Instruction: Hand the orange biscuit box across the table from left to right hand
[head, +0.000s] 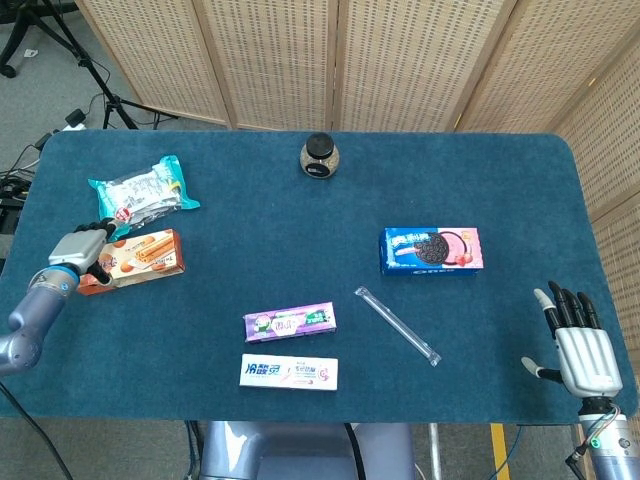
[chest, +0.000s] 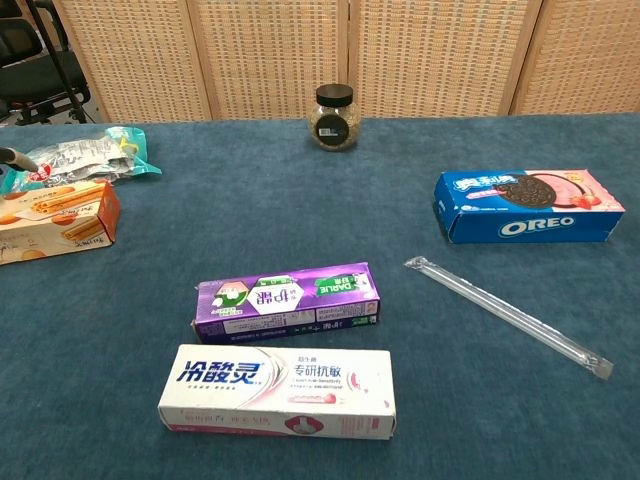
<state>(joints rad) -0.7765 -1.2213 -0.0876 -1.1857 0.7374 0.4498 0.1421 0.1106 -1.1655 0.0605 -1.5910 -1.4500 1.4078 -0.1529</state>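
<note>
The orange biscuit box (head: 138, 257) lies flat near the table's left edge; the chest view shows it at the far left (chest: 58, 219). My left hand (head: 84, 252) reaches over the box's left end with its fingers apart, touching or just above it, and I cannot tell which. Only a dark fingertip of that hand (chest: 9, 156) shows in the chest view. My right hand (head: 578, 346) is held above the front right corner of the table, palm down, fingers spread, holding nothing. It is far from the box.
A teal snack packet (head: 142, 193) lies just behind the orange box. A small jar (head: 320, 157) stands at the back centre. An Oreo box (head: 431, 249), a wrapped straw (head: 397, 325), a purple box (head: 290, 322) and a white toothpaste box (head: 288, 372) lie between the hands.
</note>
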